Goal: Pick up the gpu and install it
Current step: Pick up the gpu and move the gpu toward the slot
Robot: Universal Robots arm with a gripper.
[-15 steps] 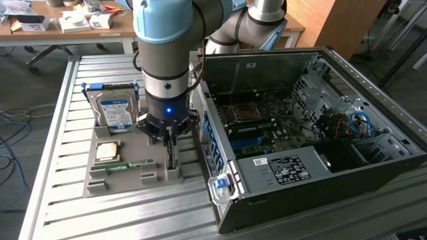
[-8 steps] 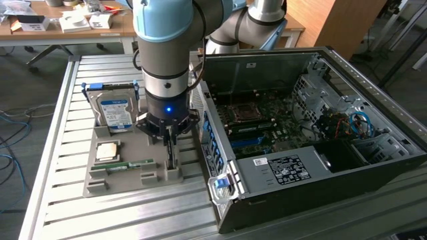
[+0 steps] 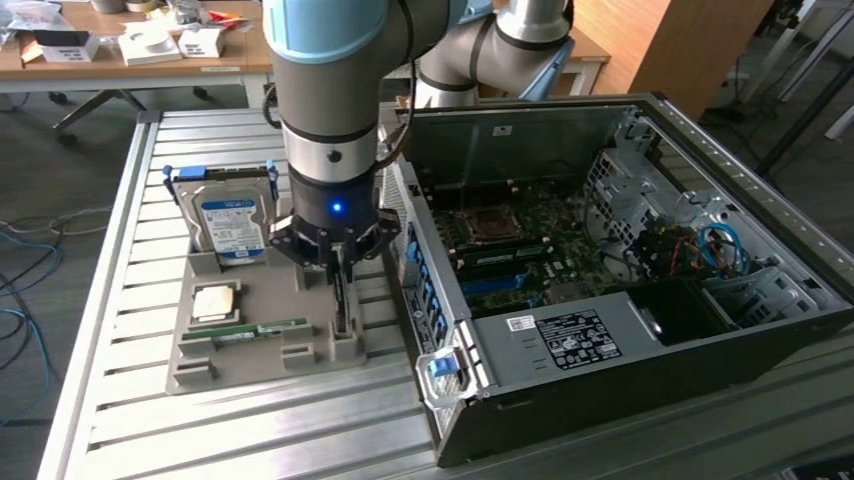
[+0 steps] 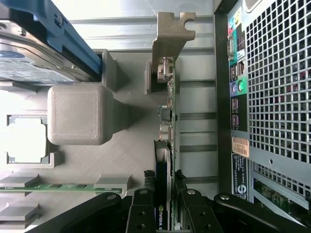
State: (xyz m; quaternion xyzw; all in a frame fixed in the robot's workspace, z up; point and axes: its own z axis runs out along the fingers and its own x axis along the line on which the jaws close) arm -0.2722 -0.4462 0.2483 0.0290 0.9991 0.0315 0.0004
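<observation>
The gripper (image 4: 164, 214) is seen clamped on both sides of the gpu (image 4: 168, 116). The gpu is stood on its edge in a slot of the gray holder (image 4: 131, 160), just beside the computer case (image 4: 272, 97), probably so that it can be gripped from above. The arm (image 3: 331, 90) is held vertical beside the case, with the wrist pointed straight down.

A slatted metal counter (image 3: 120, 250) carried a grey moulded holder tray (image 3: 267, 300) and, just beside it toward the exterior view's right, an open computer case (image 3: 561, 345).
</observation>
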